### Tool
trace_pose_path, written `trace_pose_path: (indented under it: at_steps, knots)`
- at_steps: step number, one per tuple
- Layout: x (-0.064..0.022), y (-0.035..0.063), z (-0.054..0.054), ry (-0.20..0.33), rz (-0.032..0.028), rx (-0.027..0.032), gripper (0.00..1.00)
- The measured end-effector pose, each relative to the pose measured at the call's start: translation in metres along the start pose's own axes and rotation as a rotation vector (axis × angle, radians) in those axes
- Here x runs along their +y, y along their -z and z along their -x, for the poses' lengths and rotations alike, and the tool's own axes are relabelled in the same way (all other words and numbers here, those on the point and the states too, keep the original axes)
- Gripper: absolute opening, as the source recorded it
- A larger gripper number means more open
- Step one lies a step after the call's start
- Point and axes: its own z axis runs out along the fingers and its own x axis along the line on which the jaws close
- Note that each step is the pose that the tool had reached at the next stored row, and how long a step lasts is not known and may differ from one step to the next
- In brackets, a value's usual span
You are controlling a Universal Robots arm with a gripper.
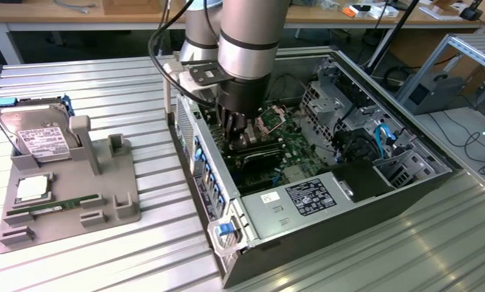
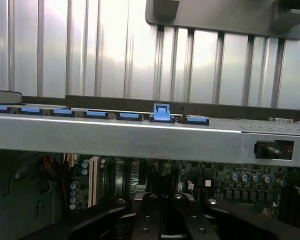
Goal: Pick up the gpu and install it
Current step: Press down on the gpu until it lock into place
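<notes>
My gripper (image 1: 240, 141) reaches down inside the open computer case (image 1: 404, 182), just above the green motherboard (image 1: 295, 131). Its dark fingers stand close together beside the gpu (image 1: 258, 159), a dark card with green edges that sits low against the board near the case's rear wall. In the wrist view the gripper (image 2: 162, 220) shows as dark fingers (image 2: 110, 215) pressed together, with the motherboard (image 2: 215, 177) right behind and the case's grey rim (image 2: 140, 137) above it.
A grey fixture (image 1: 72, 210) on the exterior view's left carries a silver hard drive (image 1: 39, 134) and a long memory stick (image 1: 52, 207); its upright posts (image 1: 81, 131) hold nothing. Blue clips (image 2: 161, 112) line the case rim. The power supply (image 1: 307, 198) and drive cages (image 1: 339, 103) crowd the case.
</notes>
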Motion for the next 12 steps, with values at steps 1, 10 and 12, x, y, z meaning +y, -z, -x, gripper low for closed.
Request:
trace_pose_path:
  at_steps: [1,10,12]
  knots:
    - [0.0035,0.0,0.0,0.0,-0.0013,0.0,0.13]
    - [0.0197,0.0005,0.002,0.0,-0.004,0.0002,0.13]
    - [0.0209,0.0005,0.002,0.0,-0.0041,0.0002,0.13]
